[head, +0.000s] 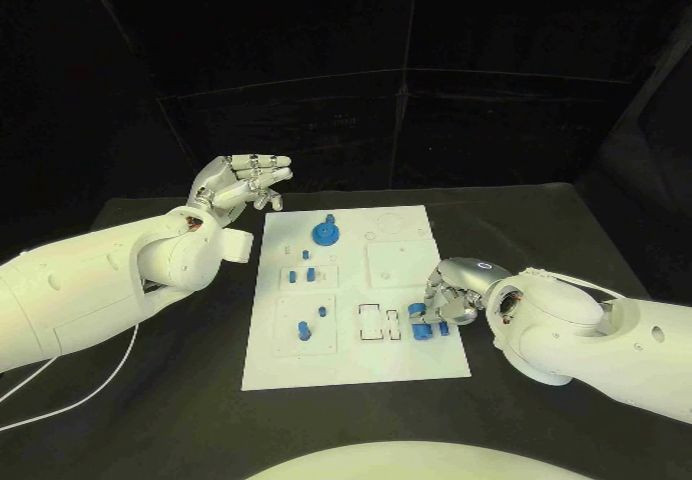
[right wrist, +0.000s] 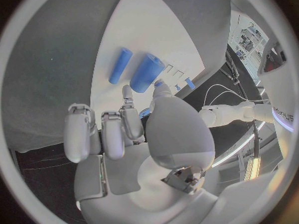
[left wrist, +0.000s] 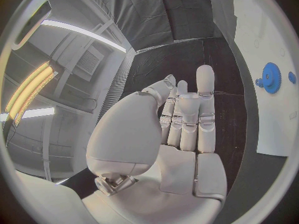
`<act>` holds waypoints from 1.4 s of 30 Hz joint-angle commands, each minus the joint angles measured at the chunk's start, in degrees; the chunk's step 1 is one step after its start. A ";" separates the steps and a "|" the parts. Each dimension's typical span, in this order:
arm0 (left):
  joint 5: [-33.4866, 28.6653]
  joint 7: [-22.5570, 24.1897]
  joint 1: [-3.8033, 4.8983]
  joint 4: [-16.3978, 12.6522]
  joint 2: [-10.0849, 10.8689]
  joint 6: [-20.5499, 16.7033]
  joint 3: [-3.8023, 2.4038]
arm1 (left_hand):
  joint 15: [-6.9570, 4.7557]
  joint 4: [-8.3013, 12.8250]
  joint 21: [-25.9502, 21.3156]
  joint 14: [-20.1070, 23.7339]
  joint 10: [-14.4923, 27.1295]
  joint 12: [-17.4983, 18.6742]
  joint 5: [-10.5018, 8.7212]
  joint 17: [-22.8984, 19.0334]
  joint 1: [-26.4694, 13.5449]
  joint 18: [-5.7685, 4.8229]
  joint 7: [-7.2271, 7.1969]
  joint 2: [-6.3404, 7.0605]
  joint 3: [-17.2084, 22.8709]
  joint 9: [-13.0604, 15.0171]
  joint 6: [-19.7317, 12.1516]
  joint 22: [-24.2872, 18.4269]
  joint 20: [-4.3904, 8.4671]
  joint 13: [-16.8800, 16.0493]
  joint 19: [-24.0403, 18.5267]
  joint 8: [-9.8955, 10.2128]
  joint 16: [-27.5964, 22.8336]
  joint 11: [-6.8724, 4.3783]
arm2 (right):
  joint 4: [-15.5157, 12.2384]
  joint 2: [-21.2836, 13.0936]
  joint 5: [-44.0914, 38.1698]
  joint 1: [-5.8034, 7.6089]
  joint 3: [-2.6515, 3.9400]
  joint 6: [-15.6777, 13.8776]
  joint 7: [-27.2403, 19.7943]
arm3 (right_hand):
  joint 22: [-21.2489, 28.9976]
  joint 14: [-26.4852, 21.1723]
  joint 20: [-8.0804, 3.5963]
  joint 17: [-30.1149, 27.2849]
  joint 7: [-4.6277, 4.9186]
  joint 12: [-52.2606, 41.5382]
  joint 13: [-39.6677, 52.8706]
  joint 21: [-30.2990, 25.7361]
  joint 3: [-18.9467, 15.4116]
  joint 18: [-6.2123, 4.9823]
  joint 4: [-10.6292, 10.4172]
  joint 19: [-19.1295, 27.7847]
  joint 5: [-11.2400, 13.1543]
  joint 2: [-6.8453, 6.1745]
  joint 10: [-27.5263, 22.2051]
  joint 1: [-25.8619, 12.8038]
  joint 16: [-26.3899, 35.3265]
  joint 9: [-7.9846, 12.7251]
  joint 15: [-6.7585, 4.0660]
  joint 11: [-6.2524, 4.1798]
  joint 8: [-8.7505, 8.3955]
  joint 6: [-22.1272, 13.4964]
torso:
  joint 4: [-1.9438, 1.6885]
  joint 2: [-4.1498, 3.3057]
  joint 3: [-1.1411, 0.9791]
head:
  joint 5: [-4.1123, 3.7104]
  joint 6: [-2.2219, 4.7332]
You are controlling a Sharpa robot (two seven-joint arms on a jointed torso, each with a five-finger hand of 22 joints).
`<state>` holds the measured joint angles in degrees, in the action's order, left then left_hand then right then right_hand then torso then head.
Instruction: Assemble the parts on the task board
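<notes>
Where the black tabletop [head: 173,400] carries the white rectangular task board [head: 346,300] at its middle, small blue plastic parts lie and stand across the plate. Far on the board, a blue round gear-like part [head: 327,233]; the same disc at the board's edge in the left wrist view [left wrist: 271,77]. Below it, toward the left side, several small blue pegs [head: 299,275], and nearer still a short blue piece [head: 303,329]. At the board's near right edge, a cluster of blue cylindrical parts [head: 424,325], the silver right hand [head: 450,300] raised above them, fingers curled; whether anything is actually gripped cannot be told. In the right wrist view, a thick blue cylinder [right wrist: 146,73] and a thinner blue rod [right wrist: 119,65] side by side on the white plate, just beyond the right hand's fingertips [right wrist: 127,92]. Off the board's far left corner, the silver left hand [head: 242,182], raised above the tabletop, holding nothing, fingers loosely bent and apart; in the left wrist view, palm [left wrist: 181,134] bare with fingers upright together.
</notes>
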<state>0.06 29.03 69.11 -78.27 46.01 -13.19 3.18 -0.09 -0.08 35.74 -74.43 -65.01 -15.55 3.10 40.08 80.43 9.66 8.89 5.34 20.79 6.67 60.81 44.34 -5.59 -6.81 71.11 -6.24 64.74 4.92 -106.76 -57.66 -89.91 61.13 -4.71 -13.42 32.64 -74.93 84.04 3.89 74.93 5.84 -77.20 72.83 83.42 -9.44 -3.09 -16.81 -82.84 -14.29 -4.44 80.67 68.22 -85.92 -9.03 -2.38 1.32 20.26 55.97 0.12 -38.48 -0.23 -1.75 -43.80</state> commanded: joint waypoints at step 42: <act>-0.12 -0.08 0.09 -0.03 -0.03 1.59 -0.04 | 0.16 0.02 -0.32 0.48 0.49 -0.40 -0.18 -0.26 -0.32 0.78 0.11 -0.20 -0.42 -0.08 0.23 -0.13 -0.20 -0.12 -0.30 -0.39 -0.15 -0.13 | -3.10 0.47 6.95 -1.88 0.09 -10.06 2.28 | -6.60 4.41 -1.03 6.71 -1.60 -0.87 2.68 0.89 0.11 0.89 0.61 -1.24 -7.74 5.94 1.75 5.53 -0.78 -3.04 -1.32 -1.41 3.63 2.56 | -0.24 0.08 0.05 | 0.41 -0.36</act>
<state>0.05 28.90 69.11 -78.25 46.06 -12.56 3.18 0.12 -0.08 35.74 -74.22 -64.80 -15.75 3.10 39.87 80.43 9.66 8.89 5.34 20.79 6.68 60.82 44.29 -5.59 -6.85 71.11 -6.24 64.74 4.71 -109.50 -57.22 -86.24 59.15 -4.65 -19.02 34.32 -74.91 84.04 3.06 74.91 4.93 -77.68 74.95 83.93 -9.21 -3.10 -16.09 -83.66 -22.17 1.15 82.10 73.69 -86.41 -10.78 -3.21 -0.10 23.77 57.63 0.00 -38.31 -0.18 -1.49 -44.22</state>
